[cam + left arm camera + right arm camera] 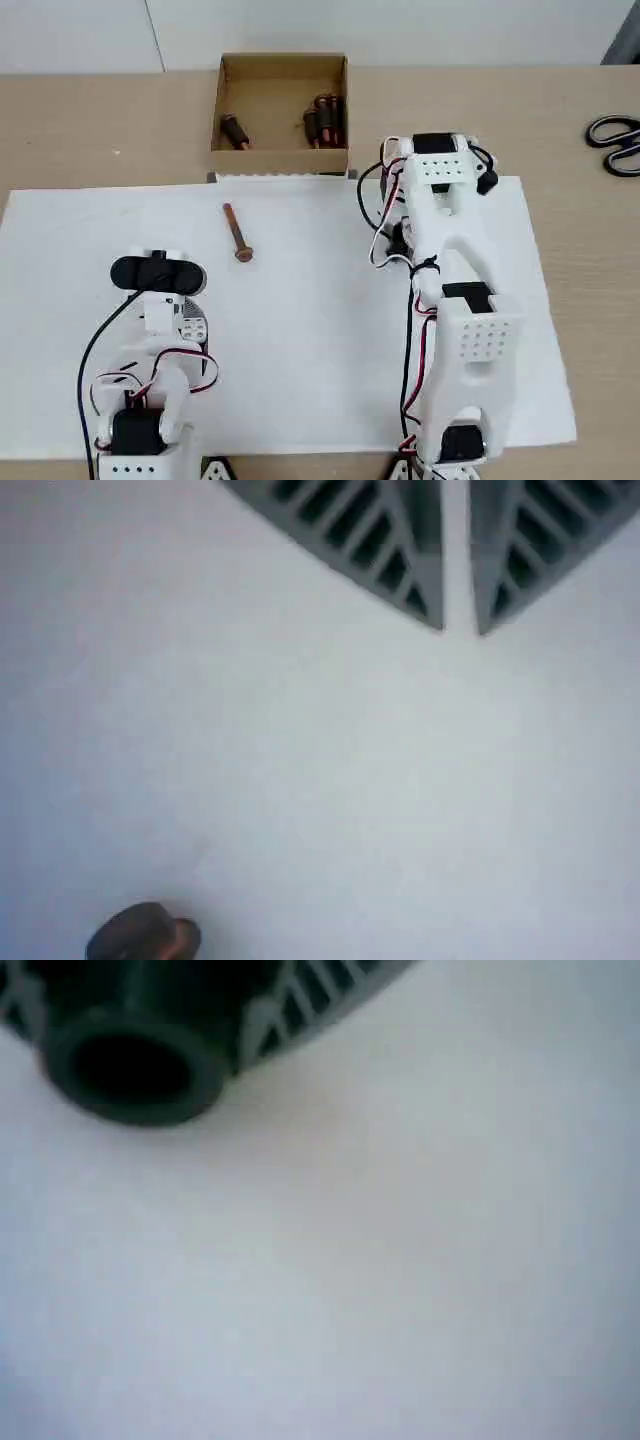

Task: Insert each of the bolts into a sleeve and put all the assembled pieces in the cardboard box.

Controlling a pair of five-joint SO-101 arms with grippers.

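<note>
White sheet on table; scissors far right; bolt near box; sleeve gripped.

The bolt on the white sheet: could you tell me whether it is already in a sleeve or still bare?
Bare: the bolt lies flat on the white sheet, shank uncovered, outside the cardboard box.
</note>
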